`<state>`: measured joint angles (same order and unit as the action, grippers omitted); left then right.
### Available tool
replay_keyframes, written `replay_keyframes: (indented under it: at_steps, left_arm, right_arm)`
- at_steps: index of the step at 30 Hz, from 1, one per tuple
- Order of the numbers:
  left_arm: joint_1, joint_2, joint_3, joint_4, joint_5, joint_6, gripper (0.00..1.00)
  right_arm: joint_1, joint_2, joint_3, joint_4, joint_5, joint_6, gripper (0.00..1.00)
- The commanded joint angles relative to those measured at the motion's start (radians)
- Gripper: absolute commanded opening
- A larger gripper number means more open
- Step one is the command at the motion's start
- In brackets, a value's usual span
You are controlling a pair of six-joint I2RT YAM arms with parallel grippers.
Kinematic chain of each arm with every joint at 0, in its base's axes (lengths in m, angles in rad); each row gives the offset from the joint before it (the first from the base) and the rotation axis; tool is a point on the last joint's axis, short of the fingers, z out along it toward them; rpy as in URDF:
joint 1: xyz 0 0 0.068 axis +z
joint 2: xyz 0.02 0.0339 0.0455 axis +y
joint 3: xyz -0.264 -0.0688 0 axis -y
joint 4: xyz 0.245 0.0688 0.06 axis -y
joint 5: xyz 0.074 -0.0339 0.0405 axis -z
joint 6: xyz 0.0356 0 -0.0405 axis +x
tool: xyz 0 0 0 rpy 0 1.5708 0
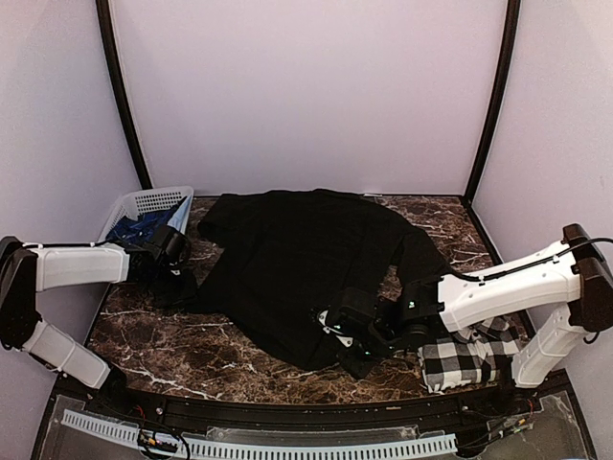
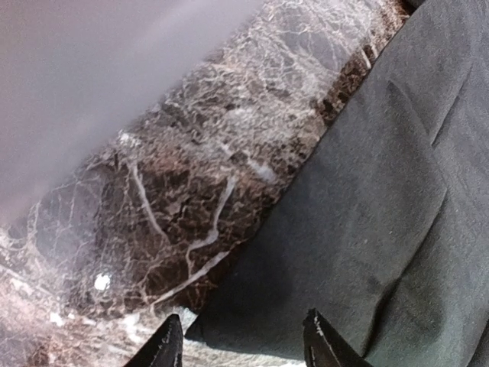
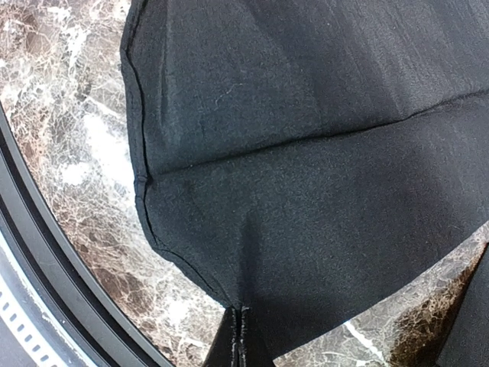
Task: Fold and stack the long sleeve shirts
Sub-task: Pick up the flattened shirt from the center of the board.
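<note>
Right jaws, shut, pinch the near hem of the black shirt (image 3: 306,153): its first fold is judged to be starting.
Across the marble table (image 1: 192,335) the black shirt is spread flat. The left jaws are held apart over its left edge, with nothing clamped. The checked shirt (image 1: 469,359) is bundled at the near right corner, under the right arm, and a white basket (image 1: 144,203) is set at the far left. Next, the left edge would need gripping so both sides can be lifted together.
</note>
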<state>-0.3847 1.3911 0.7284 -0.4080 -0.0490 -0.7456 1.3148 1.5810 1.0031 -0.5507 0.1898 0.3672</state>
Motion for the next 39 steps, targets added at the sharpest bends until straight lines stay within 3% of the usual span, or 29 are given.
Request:
replay_keyframes:
  at_steps: [1, 13, 24, 31, 39]
  left_arm:
    - [0.0, 0.03, -0.039, 0.021, 0.036, -0.036, 0.54]
    - [0.0, 0.102, -0.056, 0.031, -0.027, -0.103, 0.43]
    - [-0.069, -0.137, -0.074, 0.005, -0.097, -0.03, 0.53]
    - [-0.107, -0.15, -0.131, -0.046, -0.157, -0.158, 0.53]
    - [-0.114, -0.103, -0.212, 0.182, -0.181, -0.279, 0.58]
  right_arm:
    - [-0.008, 0.005, 0.03, -0.015, -0.021, -0.02, 0.0]
    - [-0.025, -0.009, 0.04, -0.016, -0.029, -0.027, 0.0]
    - [-0.034, 0.008, 0.035, 0.011, -0.042, -0.032, 0.0]
    - [-0.034, 0.018, 0.036, 0.023, -0.056, -0.034, 0.0]
    - [-0.038, 0.01, 0.032, 0.025, -0.056, -0.04, 0.0]
